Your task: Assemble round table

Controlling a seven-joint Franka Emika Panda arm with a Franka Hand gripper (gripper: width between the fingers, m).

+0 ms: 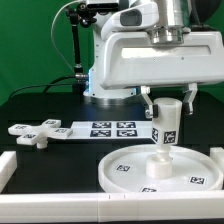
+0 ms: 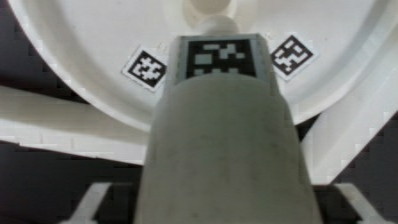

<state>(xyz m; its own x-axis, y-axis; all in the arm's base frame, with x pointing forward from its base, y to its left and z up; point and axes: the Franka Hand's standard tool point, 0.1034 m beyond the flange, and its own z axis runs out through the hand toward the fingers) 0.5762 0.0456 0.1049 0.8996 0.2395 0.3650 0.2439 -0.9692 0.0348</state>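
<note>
Exterior view shows the gripper (image 1: 168,108) with its fingers (image 1: 151,106) closed to a narrow gap around the upper end of the leg (image 1: 167,126), one finger on each side, clamping it. Gripping it high leaves the lower end free to meet its seat, and holding it upright lines it up with the raised hub at the middle of the disc (image 1: 205,166).

The leg stands straight over that middle. Its lower end is at the hub or touching it, but I cannot tell from these pictures whether it is seated.

From the wrist camera, the leg (image 2: 214,130) runs down the centre of the picture towards the disc (image 2: 98,40), tag facing the lens. This suggests the aim is true, though the fingers themselves are not clearly seen there.

The disc lies flat on the dark table, rim up, ready to take the leg. Behind the disc, towards the exterior view's left, lies the marker board (image 1: 105,130). Further from the disc on that same side rests the cross-shaped foot (image 1: 35,132), well apart and untouched, probably kept for a later step.
</note>
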